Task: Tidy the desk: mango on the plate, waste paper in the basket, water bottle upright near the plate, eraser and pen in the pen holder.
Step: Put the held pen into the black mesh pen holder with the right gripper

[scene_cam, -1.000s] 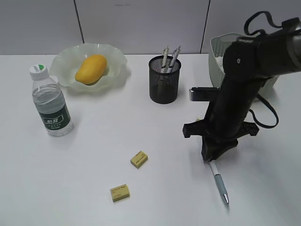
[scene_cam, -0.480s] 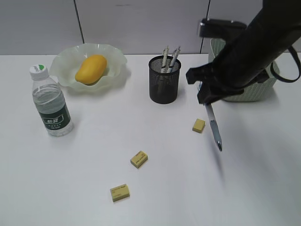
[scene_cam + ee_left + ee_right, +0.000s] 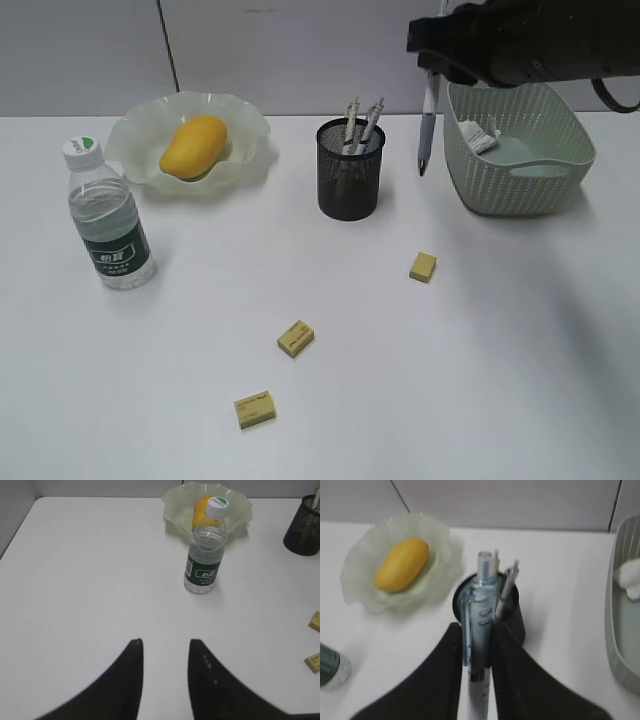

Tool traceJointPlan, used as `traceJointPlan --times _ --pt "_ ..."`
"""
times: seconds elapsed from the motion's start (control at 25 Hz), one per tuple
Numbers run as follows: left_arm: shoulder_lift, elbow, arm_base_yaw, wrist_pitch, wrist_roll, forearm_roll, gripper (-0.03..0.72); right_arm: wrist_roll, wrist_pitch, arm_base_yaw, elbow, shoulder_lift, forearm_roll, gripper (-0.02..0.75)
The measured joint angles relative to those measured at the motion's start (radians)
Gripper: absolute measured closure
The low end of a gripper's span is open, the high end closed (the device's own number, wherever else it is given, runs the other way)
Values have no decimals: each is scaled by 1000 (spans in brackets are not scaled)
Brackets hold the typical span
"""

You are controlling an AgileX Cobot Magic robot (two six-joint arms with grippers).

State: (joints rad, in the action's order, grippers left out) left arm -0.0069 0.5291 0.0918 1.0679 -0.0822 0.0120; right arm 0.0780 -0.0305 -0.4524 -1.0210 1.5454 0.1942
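Note:
My right gripper (image 3: 431, 68) is shut on a pen (image 3: 426, 130), which hangs upright in the air just right of the black mesh pen holder (image 3: 350, 172). In the right wrist view the pen (image 3: 481, 600) sits between the jaws (image 3: 476, 630) above the holder (image 3: 516, 611). Three yellow erasers (image 3: 423, 266) (image 3: 296, 338) (image 3: 255, 409) lie on the desk. The mango (image 3: 193, 146) lies on the plate (image 3: 135, 165). The water bottle (image 3: 108, 217) stands upright near it. The waste paper (image 3: 478, 133) lies in the basket (image 3: 525, 170). My left gripper (image 3: 164, 642) is open and empty over bare desk.
The pen holder holds two other pens (image 3: 362, 122). The basket stands at the back right, close to the held pen. A grey wall (image 3: 300, 50) runs behind the desk (image 3: 150, 340).
My right gripper has lifted the pen off the desk at the front right and carried it up and back, beside the pen holder. The eraser the arm hid now shows.

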Motion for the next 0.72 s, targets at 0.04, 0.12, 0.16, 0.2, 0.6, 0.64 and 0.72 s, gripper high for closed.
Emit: traceJointPlan --times 0.04,0.12,0.16,0.2,0.6,0.64,0.72 --pt "0 0 0 0 0 0 450 0 50 0 0 8 5 586" --pt "0 0 0 0 0 0 450 0 137 0 1 31 -3 586" --pt "0 0 0 0 0 0 450 0 182 0 1 44 -14 586" --pt "0 0 0 0 0 0 450 0 224 0 1 62 -33 586" --pt "0 0 0 0 0 0 450 -1 399 0 -142 289 -219 586" --pt "0 0 0 0 0 0 450 0 405 0 -165 311 -226 586" --pt "0 0 0 0 0 0 450 0 413 0 -211 351 -234 586"
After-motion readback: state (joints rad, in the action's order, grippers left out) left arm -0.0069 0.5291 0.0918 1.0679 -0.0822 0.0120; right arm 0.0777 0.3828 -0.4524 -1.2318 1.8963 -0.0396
